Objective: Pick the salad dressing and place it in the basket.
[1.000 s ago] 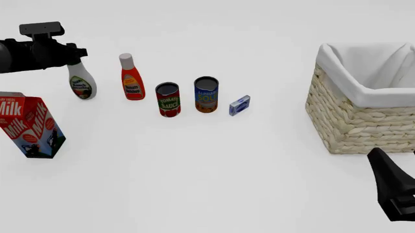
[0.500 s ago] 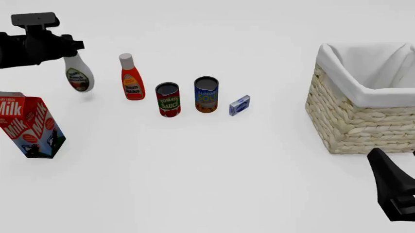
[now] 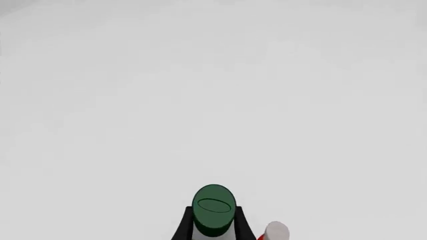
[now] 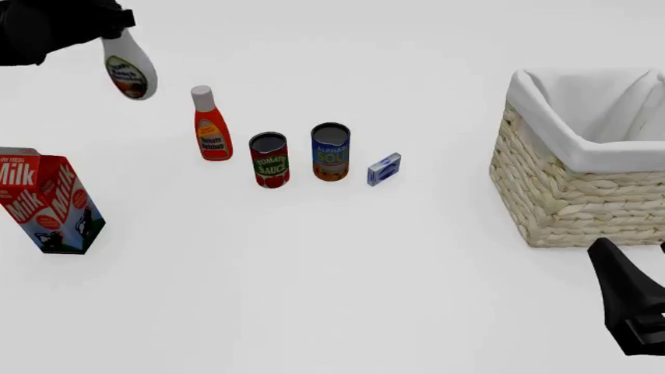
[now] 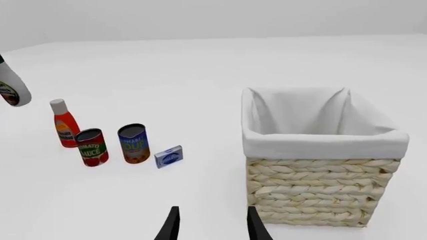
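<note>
Front view: my left gripper (image 4: 104, 27) was clamped on the white curvy green-capped salad dressing bottle (image 4: 129, 68), lifted over the table's far-left corner. Next I judged a carry toward the straw wicker basket (image 4: 582, 195) at the right edge.

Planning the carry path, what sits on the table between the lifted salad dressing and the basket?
Front view: red-orange bottle, tomato sauce can, soup can, small blue box, between salad dressing and basket.

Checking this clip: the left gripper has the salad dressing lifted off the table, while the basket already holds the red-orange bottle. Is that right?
Not quite. The left gripper does hold the salad dressing aloft, but the basket holds no bottle. The front view shows the red-orange bottle standing on the table beside the cans.
</note>
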Controlling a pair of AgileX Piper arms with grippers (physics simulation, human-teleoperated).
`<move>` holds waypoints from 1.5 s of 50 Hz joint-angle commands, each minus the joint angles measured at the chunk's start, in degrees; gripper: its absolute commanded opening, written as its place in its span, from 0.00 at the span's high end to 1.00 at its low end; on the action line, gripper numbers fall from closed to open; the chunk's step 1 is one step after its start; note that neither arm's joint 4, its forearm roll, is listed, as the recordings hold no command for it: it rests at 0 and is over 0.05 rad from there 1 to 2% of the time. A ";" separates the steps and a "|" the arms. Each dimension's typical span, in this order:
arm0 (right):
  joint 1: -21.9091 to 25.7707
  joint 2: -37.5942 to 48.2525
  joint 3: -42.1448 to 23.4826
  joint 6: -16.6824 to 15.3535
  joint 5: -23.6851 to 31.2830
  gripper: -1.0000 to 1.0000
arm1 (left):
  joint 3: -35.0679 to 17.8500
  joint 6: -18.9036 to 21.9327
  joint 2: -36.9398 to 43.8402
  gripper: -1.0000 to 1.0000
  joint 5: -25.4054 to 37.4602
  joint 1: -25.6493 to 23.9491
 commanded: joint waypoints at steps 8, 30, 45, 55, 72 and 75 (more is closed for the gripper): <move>0.11 0.01 0.00 -0.02 -0.36 0.00 | 0.36 4.05 -13.33 1.00 2.79 -5.03; 0.56 0.02 -0.01 -0.32 -0.84 0.00 | 6.25 6.24 -21.33 1.00 5.97 -27.73; 0.26 0.01 -0.04 -1.08 -0.95 0.00 | 3.77 3.49 -16.08 1.00 6.37 -36.19; 0.11 -0.02 -0.04 -1.24 -0.96 0.00 | 2.78 1.60 -11.96 1.00 5.61 -40.04; 0.28 -0.03 -0.02 -0.83 -1.08 0.00 | 3.93 0.50 -6.23 1.00 2.61 -45.40; 0.26 -0.03 -0.04 -0.83 -1.26 0.00 | 4.31 -0.32 -5.05 1.00 2.16 -46.45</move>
